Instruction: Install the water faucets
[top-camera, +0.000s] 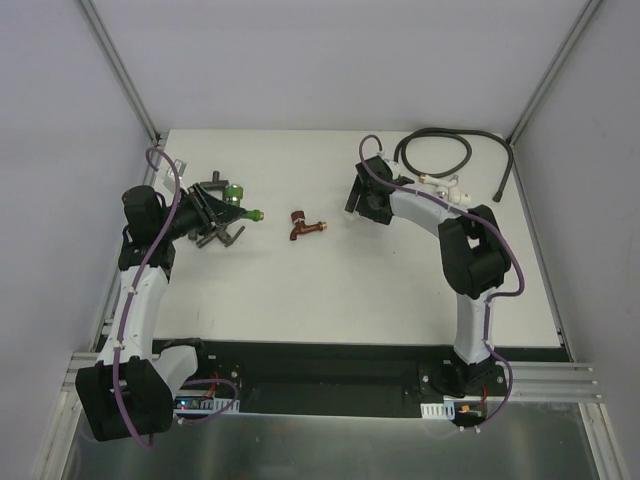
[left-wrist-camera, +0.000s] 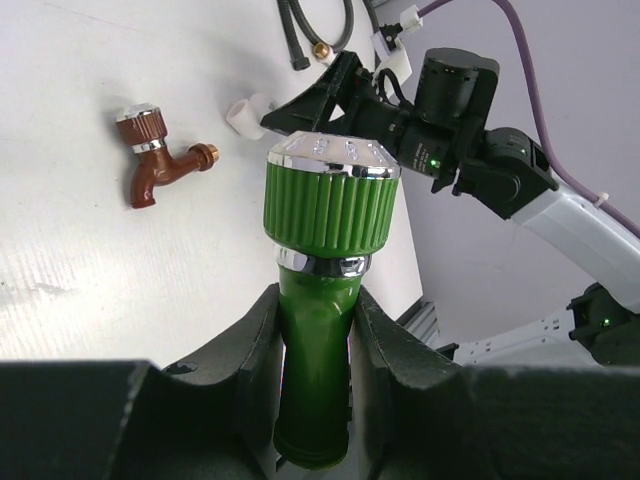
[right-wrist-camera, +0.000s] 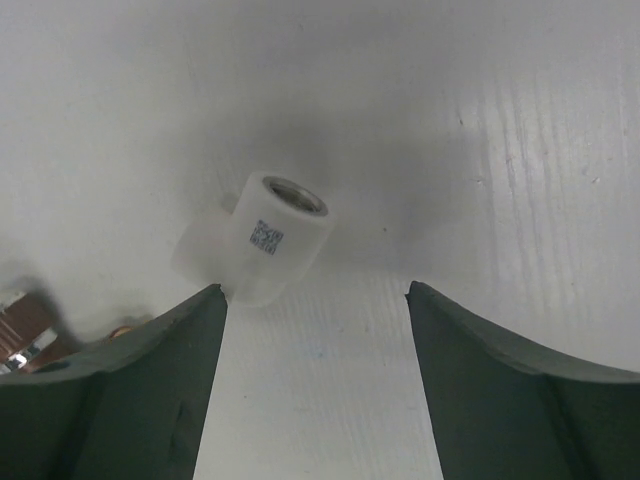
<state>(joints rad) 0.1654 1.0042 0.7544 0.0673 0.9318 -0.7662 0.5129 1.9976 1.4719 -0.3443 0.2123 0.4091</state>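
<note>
My left gripper (left-wrist-camera: 315, 300) is shut on the body of the bright green faucet (left-wrist-camera: 325, 240), whose ribbed knob with a chrome cap points across the gripper. From above, this green faucet (top-camera: 240, 203) is held high over the table's left part. The dark red faucet (top-camera: 303, 226) lies on its side mid-table, apart from both grippers; the left wrist view shows the red faucet (left-wrist-camera: 155, 160) with its brass-coloured spout. My right gripper (right-wrist-camera: 315, 290) is open and low over the table. The white elbow fitting (right-wrist-camera: 255, 240) sits just beyond its left fingertip, outside the jaws.
A black hose (top-camera: 435, 140) curls at the back right of the white table (top-camera: 350, 290), with white fittings (top-camera: 445, 188) beside the right arm. The white elbow (left-wrist-camera: 247, 112) lies between the red faucet and the right gripper. Grey walls close in on three sides.
</note>
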